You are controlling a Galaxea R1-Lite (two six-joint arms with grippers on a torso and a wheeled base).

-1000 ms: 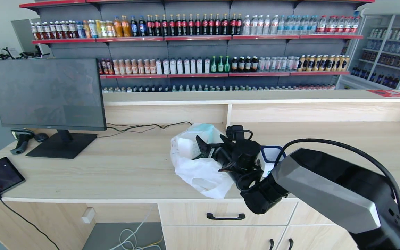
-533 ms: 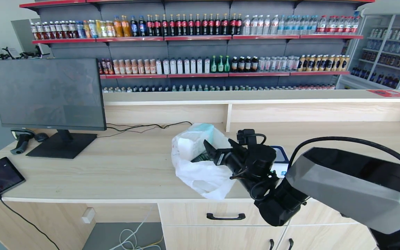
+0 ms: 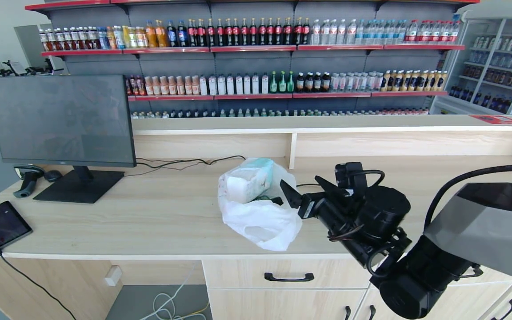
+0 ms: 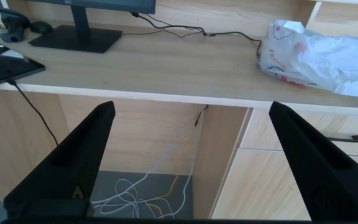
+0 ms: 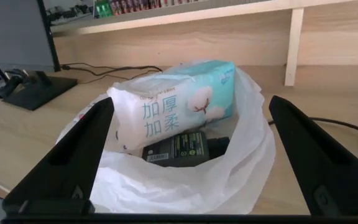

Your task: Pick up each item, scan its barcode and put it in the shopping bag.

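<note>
The right pincer point(image 3: 299, 181) is held spread and empty at 3 o'clock of the shopping bag point(image 3: 260, 222); the left pincer point(image 4: 191, 112) is likewise spread.

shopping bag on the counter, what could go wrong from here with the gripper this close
1. The right gripper is open right beside the shopping bag; a finger could snag the loose plastic and drag the bag.
2. The bag's lower fold lies at the front edge of the counter, so a tug might pull it over.
3. The tissue pack sticks out of the bag's mouth and could tip out if the bag shifts.
</note>
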